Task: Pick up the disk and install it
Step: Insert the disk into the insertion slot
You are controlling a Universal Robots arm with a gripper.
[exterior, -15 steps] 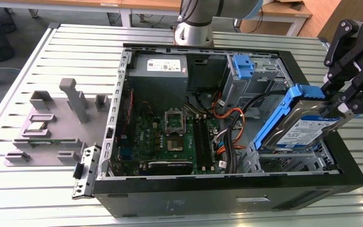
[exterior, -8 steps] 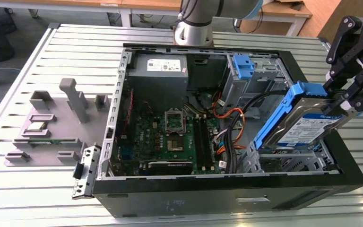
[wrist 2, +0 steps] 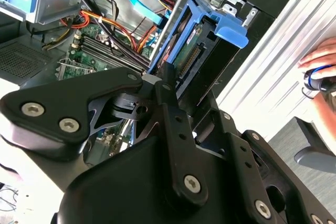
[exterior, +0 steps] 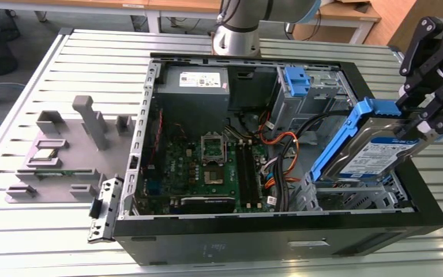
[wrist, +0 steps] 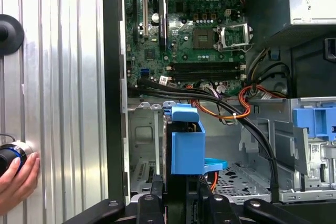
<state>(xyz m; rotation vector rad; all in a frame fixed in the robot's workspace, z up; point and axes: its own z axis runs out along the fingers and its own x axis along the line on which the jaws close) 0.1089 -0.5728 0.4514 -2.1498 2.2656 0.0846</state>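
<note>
The disk (exterior: pixel 371 151) is a silver drive with a blue-and-white label in a blue plastic carrier. It hangs tilted, one end up, over the metal drive cage (exterior: pixel 352 195) at the exterior view's right end of the open computer case (exterior: pixel 283 239). My gripper (exterior: pixel 425 124) is shut on the disk's upper end, by the carrier's handle tab. In both wrist views the black fingers (wrist 2: pixel 170 98) clamp the disk (wrist 2: pixel 202 40) from either side. The first wrist view looks along the blue carrier (wrist: pixel 187 145) down into the cage (wrist: pixel 144 140).
Inside the case lie the green motherboard (exterior: pixel 206 164), black and orange cables (exterior: pixel 283 144), a grey power supply (exterior: pixel 196 81) and a blue bracket (exterior: pixel 297 81) in another bay. A grey parts fixture (exterior: pixel 60 150) stands on the slatted table. A person's hand (wrist: pixel 16 174) rests beside the case.
</note>
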